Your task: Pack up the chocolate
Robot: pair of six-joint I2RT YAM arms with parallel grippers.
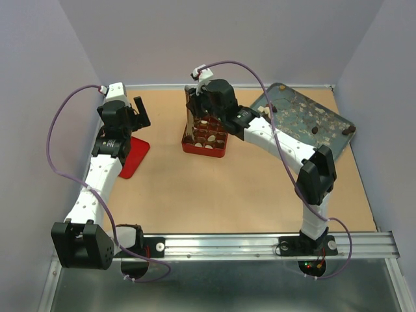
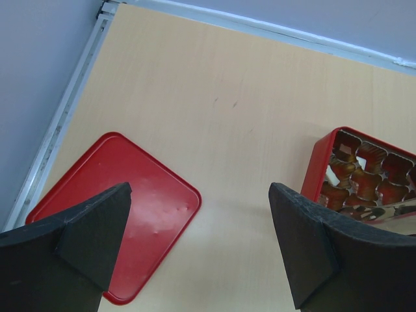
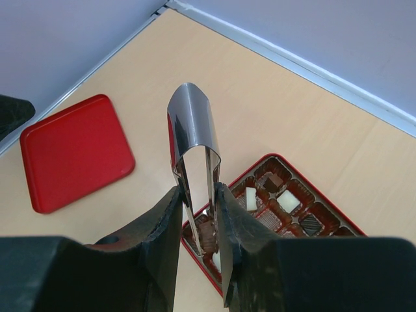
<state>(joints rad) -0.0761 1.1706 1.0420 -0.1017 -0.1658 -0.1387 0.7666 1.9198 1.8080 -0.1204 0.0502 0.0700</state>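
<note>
The right tool [image 3: 197, 195] is squeezed tight on a pair of shiny metal tongs [image 3: 193, 146]. Its two black fingers [image 3: 162, 227] press on the tongs from both sides, so the tongs are almost pinched shut. The bent end of the tongs sticks up and the tips point down into the red box [image 3: 325, 207]. I cannot tell if the tips have a piece between them.

The red box sits near the middle of the counter [image 1: 260, 195]. It has lots of little cups inside. Some of the chocolate [image 3: 284, 200] is already in those cups, with white pieces and dark brown pieces side by side. More chocolate lies on the grey-green tray [image 1: 292, 104] at the far right corner of the counter, where a few dark bits [image 1: 314, 130] show.

The left tool [image 2: 198, 195] is wide open. It holds nothing and touches nothing. It hangs over the left side of the counter, above the flat red lid [image 2: 123, 208]. The lid lies on the counter well apart from the red box.
</note>
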